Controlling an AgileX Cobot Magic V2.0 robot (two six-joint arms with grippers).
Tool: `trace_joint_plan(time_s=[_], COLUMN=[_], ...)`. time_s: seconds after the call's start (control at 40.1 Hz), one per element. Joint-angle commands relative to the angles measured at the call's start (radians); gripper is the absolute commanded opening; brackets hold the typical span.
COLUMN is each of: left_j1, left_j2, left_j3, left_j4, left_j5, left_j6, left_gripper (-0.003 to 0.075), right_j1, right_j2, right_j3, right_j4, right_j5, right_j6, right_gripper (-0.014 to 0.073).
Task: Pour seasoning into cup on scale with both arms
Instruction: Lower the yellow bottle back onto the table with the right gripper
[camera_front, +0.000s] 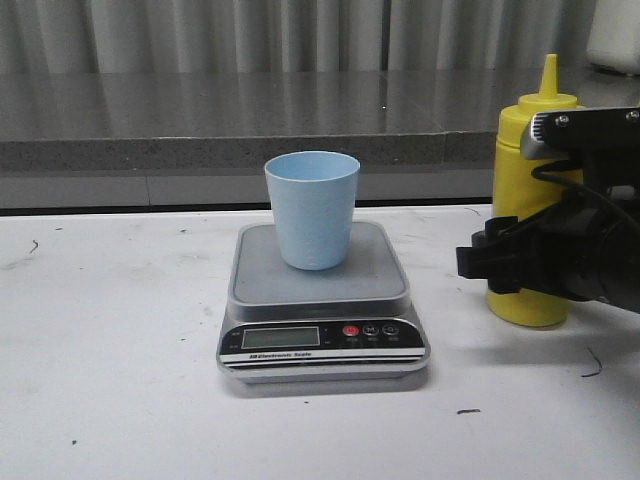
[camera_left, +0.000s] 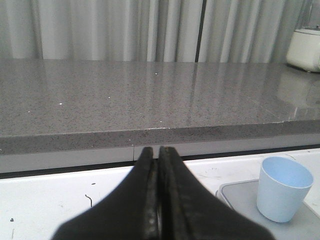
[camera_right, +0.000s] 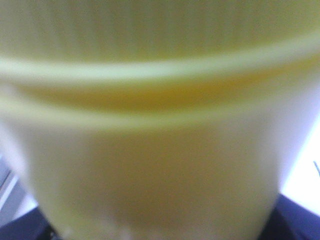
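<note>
The pale blue cup stands upright on the grey platform of the silver scale at the table's middle. The yellow seasoning bottle stands on the table to the right of the scale. My right gripper is closed round its lower body. In the right wrist view the bottle fills the frame, with dark fingers at its sides. My left gripper is shut and empty, out of the front view. It is to the left of the cup and scale.
A grey stone counter ledge runs behind the white table, with a pleated curtain behind it. A white appliance sits on the counter at the far right. The right arm's black body takes up the table's right edge.
</note>
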Motion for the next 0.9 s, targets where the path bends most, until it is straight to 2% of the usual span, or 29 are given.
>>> trace_joint_plan(time_s=[0.0,0.299,0.374,0.524,0.573,0.873], left_j1=[0.004,0.004,0.004,0.004,0.004,0.004], left_j2=[0.007,0.007,0.007,0.007,0.007,0.007], left_j3=[-0.028,-0.028,-0.028,-0.028,-0.028,-0.028], left_j4=[-0.008,-0.008,-0.008,-0.008,-0.008,-0.008], left_j5=[-0.088,-0.088,-0.088,-0.088,-0.088,-0.088], left_j6=[-0.008,-0.008,-0.008,-0.008,-0.008,-0.008], left_gripper=[-0.002,-0.002,-0.002,-0.002,-0.002,-0.002], right_j1=[0.0,0.0,0.0,0.0,0.0,0.0], right_j2=[-0.043,-0.038,-0.038,-0.038,-0.038,-0.038], right_j3=[-0.019,-0.019,-0.019,-0.019,-0.019,-0.003], right_j4=[-0.025,-0.025,-0.025,-0.023,-0.022,-0.02], right_j5=[-0.127,-0.134,-0.137,-0.136,-0.136,-0.168], right_j6=[0.001,0.001,0.001,0.001,0.001,0.001], right_gripper=[0.0211,0.0332,0.0395,0.058,0.0609,0.061])
